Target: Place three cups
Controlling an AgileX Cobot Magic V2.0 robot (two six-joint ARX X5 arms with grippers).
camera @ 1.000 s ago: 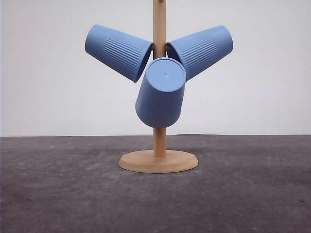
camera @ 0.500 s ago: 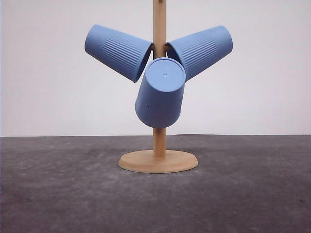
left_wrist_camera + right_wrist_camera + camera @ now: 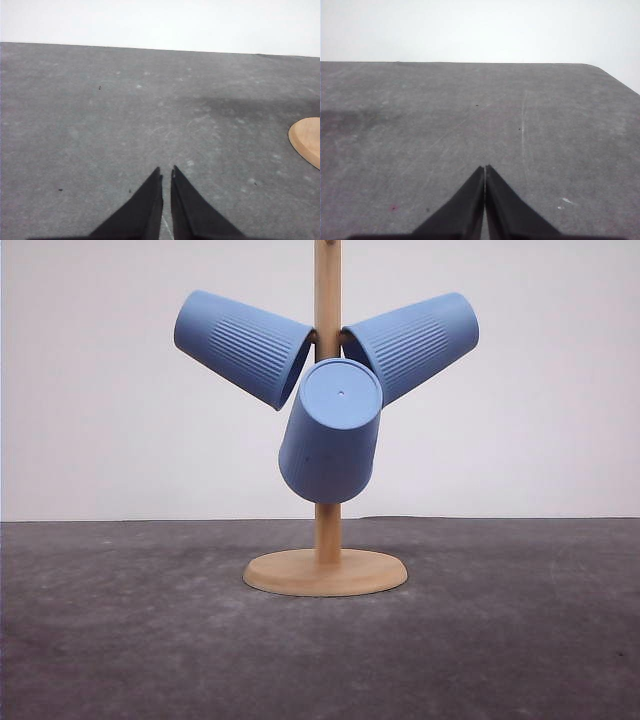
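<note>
Light-blue ribbed plastic tumblers, tapered and handleless: three counted, all hung on one pale wooden cup tree [image 3: 327,540] with a round base, standing mid-table toward the far edge. Left cup [image 3: 243,347] slants up to the left, right cup [image 3: 412,343] slants up to the right, front cup [image 3: 332,430] hangs nearest, its flat dotted base facing me.

Dark grey table [image 3: 120,640]: one, scuffed.

Grippers, mine: two. My left gripper [image 3: 166,172] sits low over the table, jaws narrow with a thin slit between the tips, holding nothing; the tree's base edge lies off to its right. My right gripper [image 3: 485,167] likewise hovers low, jaws pressed together, empty.

Step in hand, as I judge it: none left, all three cups are placed. The front cup looks the least obstructed, and it stays on its peg. Each side cup suits the arm on its own side.
</note>
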